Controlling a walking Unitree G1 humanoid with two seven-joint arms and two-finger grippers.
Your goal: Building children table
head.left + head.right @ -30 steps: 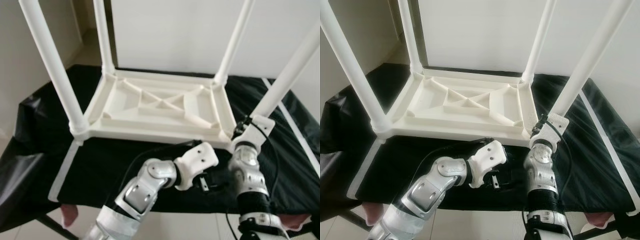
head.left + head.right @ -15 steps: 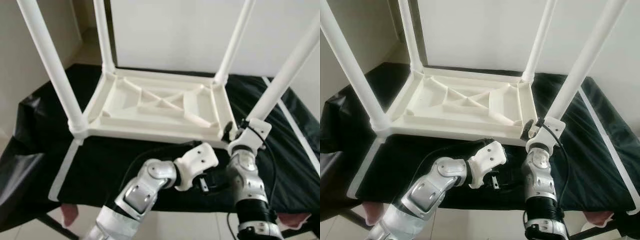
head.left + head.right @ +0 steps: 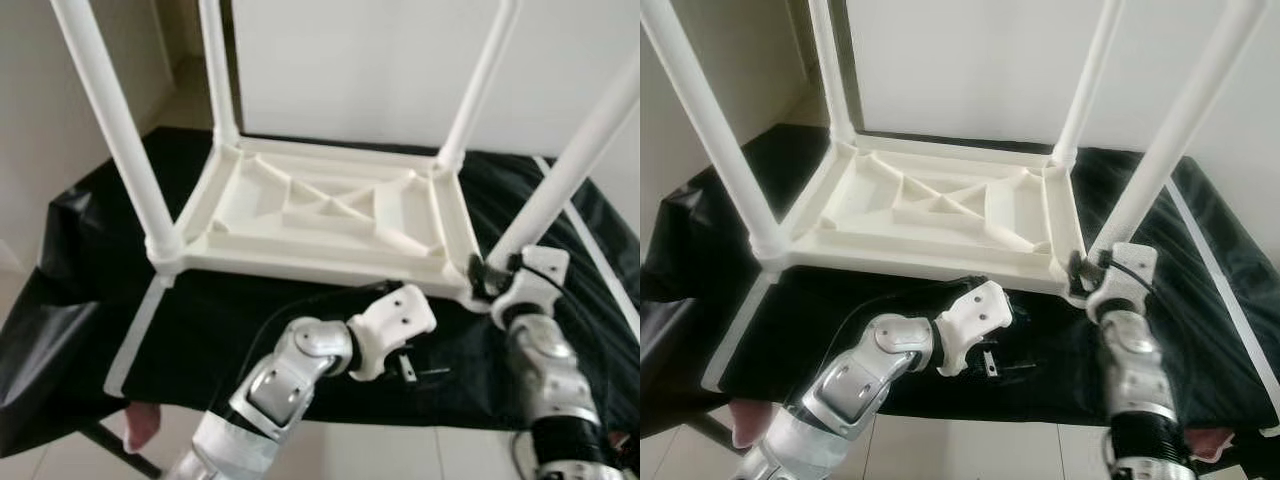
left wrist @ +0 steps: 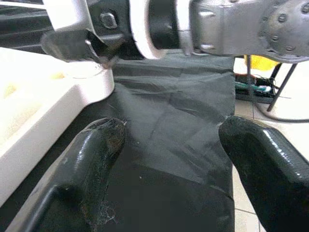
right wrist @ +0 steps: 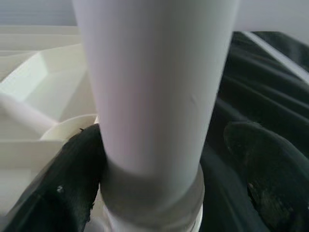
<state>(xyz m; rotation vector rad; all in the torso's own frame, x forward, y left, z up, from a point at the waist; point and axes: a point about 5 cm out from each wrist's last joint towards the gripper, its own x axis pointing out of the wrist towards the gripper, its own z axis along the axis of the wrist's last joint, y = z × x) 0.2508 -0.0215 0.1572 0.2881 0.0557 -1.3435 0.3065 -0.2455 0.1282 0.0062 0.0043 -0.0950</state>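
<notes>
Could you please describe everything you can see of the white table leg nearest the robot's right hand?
The smooth white plastic tubular leg stands upward, leaning slightly, from a round socket at the near right corner of the upturned white plastic tabletop, which lies on a black cloth. Its upper end runs out of view. The right hand straddles its base, one black finger touching.

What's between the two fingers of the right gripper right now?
The white table leg, near its socket base; the right wrist view shows the fingers straddling it, one touching, the other apart.
</notes>
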